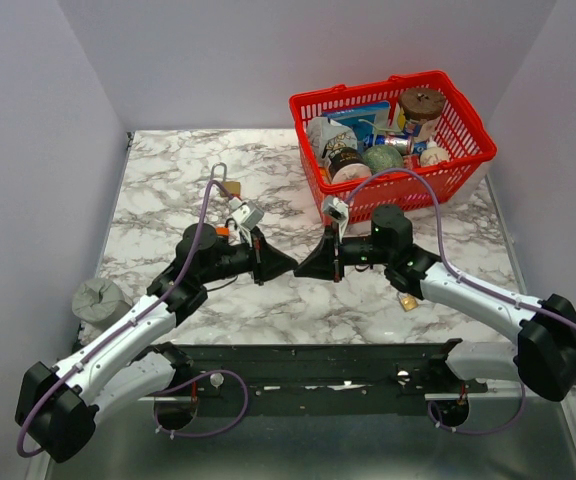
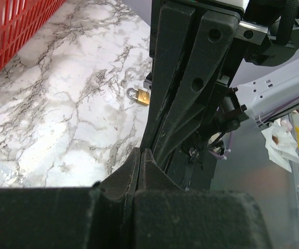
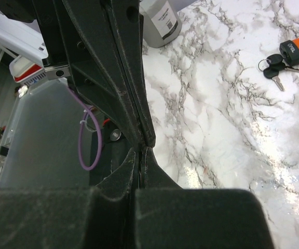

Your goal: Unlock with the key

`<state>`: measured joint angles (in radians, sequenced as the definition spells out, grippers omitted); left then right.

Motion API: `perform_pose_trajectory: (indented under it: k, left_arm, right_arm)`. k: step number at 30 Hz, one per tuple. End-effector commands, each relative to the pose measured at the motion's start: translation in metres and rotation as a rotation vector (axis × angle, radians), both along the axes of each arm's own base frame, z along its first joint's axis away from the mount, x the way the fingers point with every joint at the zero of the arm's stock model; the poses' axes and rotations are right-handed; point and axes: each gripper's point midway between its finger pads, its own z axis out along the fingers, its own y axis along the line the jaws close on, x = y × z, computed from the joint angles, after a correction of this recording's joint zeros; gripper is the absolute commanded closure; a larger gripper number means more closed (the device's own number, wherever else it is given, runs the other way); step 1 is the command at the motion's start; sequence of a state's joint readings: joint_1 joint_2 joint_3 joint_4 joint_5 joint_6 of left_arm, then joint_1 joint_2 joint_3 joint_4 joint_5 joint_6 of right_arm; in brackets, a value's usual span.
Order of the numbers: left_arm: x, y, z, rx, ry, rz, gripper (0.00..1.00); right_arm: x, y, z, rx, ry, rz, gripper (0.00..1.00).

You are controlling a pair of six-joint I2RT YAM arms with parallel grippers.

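Note:
A bunch of keys (image 1: 223, 232) with an orange padlock lies on the marble beside my left arm; the right wrist view shows the keys (image 3: 274, 68) flat on the table. One small brass padlock (image 1: 406, 300) lies under my right arm, and that padlock (image 2: 139, 96) is also in the left wrist view. A padlock with a long shackle (image 1: 228, 185) lies further back on the left. My left gripper (image 1: 290, 264) (image 2: 140, 151) and right gripper (image 1: 303, 264) (image 3: 140, 150) meet tip to tip mid-table, both shut. I cannot tell whether anything thin is pinched between the jaws.
A red basket (image 1: 408, 195) (image 2: 14, 31) full of groceries stands at the back right. A grey cylinder (image 1: 98, 298) (image 3: 160, 23) stands at the table's left edge. Walls close in the table on three sides.

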<state>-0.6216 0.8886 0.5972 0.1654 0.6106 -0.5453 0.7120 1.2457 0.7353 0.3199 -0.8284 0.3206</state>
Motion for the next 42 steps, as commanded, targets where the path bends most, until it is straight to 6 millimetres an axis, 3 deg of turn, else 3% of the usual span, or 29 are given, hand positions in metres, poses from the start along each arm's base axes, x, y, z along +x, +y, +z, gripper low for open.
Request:
perform_pose_trajectory:
  k: [1, 2, 5, 8, 15, 21, 24, 30, 32, 33, 34, 36, 37, 38, 39, 40, 42]
  left_arm:
    - [-0.003, -0.003, 0.010, -0.003, -0.032, -0.036, 0.87]
    - [-0.003, -0.003, 0.011, -0.004, -0.036, -0.034, 0.65]
    - [0.000, -0.001, 0.011, 0.001, -0.039, -0.020, 0.27]
    - [0.005, 0.001, 0.013, 0.010, -0.043, 0.018, 0.18]
    - [0.040, 0.015, 0.007, 0.076, 0.002, 0.228, 0.17]
    - [0.037, -0.007, 0.026, -0.040, 0.014, 0.156, 0.15]
    - [0.043, -0.016, 0.025, -0.054, 0.034, 0.175, 0.14]
    - [0.042, -0.052, 0.001, -0.007, 0.117, 0.183, 0.15]
    - [0.047, -0.063, -0.012, 0.021, 0.138, 0.221, 0.15]
    - [0.041, -0.072, -0.017, 0.037, 0.146, 0.208, 0.15]
    - [0.042, -0.081, -0.028, 0.065, 0.161, 0.213, 0.15]
    - [0.045, -0.091, -0.043, 0.111, 0.170, 0.236, 0.16]
    - [0.041, -0.106, -0.054, 0.144, 0.175, 0.211, 0.16]
    - [0.040, -0.112, -0.061, 0.163, 0.172, 0.202, 0.16]
    - [0.039, -0.120, -0.067, 0.189, 0.145, 0.178, 0.16]
    - [0.037, -0.130, -0.086, 0.231, 0.149, 0.156, 0.16]
    - [0.030, -0.153, -0.084, 0.221, 0.108, 0.090, 0.16]
  right_arm:
    - [0.007, 0.005, 0.011, 0.023, -0.012, -0.022, 0.99]
    - [0.009, 0.004, 0.011, 0.022, -0.004, -0.040, 0.99]
    - [0.018, -0.001, 0.012, 0.022, 0.001, -0.101, 0.99]
    - [0.029, -0.008, 0.013, 0.025, 0.010, -0.144, 0.99]
    - [0.050, -0.030, 0.001, 0.011, 0.047, -0.265, 0.99]
    - [0.063, -0.052, -0.016, -0.007, 0.101, -0.359, 0.99]
    - [0.067, -0.063, -0.018, -0.005, 0.098, -0.409, 0.99]
    - [0.090, -0.101, -0.027, -0.051, 0.129, -0.641, 0.99]
    - [0.103, -0.126, -0.018, -0.039, 0.107, -0.763, 0.99]
    - [0.104, -0.136, -0.019, -0.052, 0.116, -0.809, 0.99]
    - [0.110, -0.154, -0.005, -0.028, 0.077, -0.893, 0.99]
    - [0.111, -0.172, -0.001, -0.048, 0.055, -0.982, 0.99]
    - [0.114, -0.185, 0.009, -0.039, 0.023, -1.055, 0.99]
    - [0.110, -0.194, 0.023, -0.016, -0.019, -1.089, 0.99]
    - [0.106, -0.200, 0.024, -0.025, -0.021, -1.115, 0.99]
    - [0.106, -0.209, 0.035, -0.010, -0.045, -1.157, 0.99]
    - [0.098, -0.218, 0.050, 0.010, -0.075, -1.192, 0.99]
